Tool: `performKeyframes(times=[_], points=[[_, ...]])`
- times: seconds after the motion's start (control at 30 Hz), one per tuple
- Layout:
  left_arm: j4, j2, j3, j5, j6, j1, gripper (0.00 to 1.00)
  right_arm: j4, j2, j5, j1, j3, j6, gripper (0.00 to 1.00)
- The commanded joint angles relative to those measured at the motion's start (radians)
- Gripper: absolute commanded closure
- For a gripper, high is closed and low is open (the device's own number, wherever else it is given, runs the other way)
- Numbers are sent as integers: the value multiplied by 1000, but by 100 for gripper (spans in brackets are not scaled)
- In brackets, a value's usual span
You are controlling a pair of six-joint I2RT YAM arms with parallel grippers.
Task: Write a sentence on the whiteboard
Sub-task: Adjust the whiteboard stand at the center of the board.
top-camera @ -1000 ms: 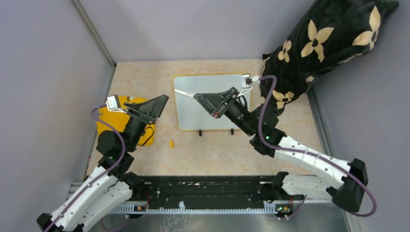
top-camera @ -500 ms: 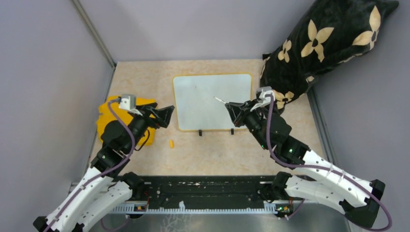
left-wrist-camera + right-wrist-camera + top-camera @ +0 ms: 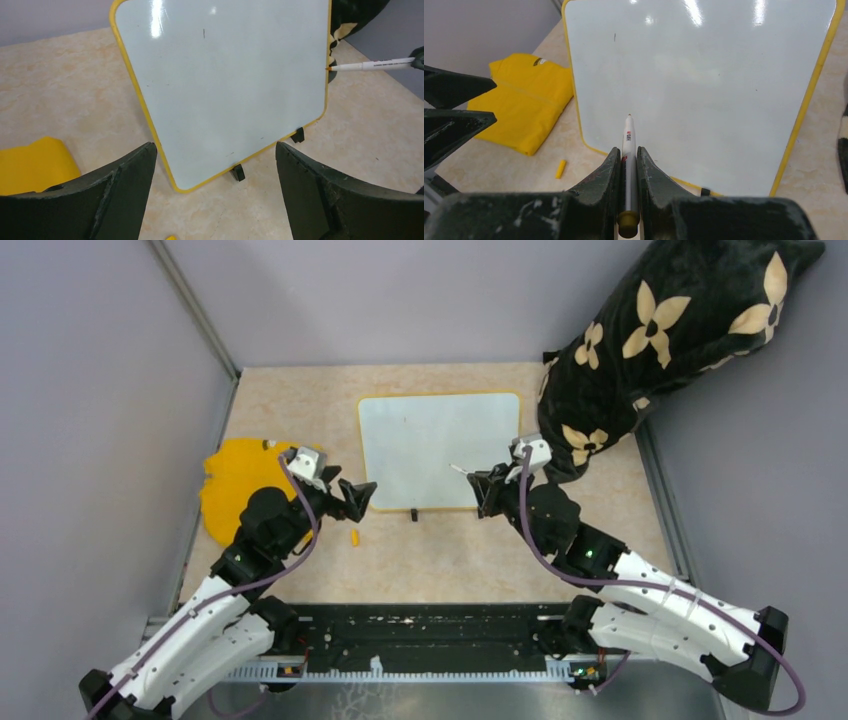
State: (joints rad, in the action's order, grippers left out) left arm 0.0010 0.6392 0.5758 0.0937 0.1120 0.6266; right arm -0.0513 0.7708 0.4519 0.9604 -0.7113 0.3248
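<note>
- The whiteboard (image 3: 440, 440) sits on the table (image 3: 450, 550) toward 12 o'clock in the top view, with its two black feet on the 6 o'clock edge.
- No sentence shows. Both wrist views show a white, glossy surface with only a tiny dark speck near the far-left corner, so I judge the writing not begun.
- The right gripper (image 3: 628, 155) has its jaws pinching a white pen (image 3: 628, 137). The orange tip is uncapped and points toward 10 o'clock.
- In the top view the tip hangs over the board's middle. The left wrist view shows it lined up with the right rim and seemingly not pressed to the surface, though I cannot rule out contact.
- The left gripper (image 3: 362, 498) has its jaws spread wide and holds nothing. It hovers at the board's 7 o'clock corner, just beside the rim.
- A small yellow cap (image 3: 354, 537) lies on the table at 6 o'clock from the left gripper, so uncapping looks done.
- A yellow cloth (image 3: 235, 480) lies at 9 o'clock and a black flowered pillow (image 3: 660, 330) at 2 o'clock, both apart from the work.
- Left to do: bring the tip to a starting spot, probably the board's far-left area, touch down and write every word.
</note>
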Motion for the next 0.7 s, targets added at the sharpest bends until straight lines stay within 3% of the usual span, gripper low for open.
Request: performKeyframes(times=[0.0,0.2,0.5,0.67], points=[[82,-40,-13,-112,32,4,7,-25,12,26,10,-52,45,100],[104,-50,-32,-176,95,4,7,-111,53,68,46,-123,41,100],[107,60,-46,-224,216,5,7,-83,85,90,86,-159,-33,100],[124,154,-44,-244,247,5,7,-10,70,68,89,-97,-44,100]])
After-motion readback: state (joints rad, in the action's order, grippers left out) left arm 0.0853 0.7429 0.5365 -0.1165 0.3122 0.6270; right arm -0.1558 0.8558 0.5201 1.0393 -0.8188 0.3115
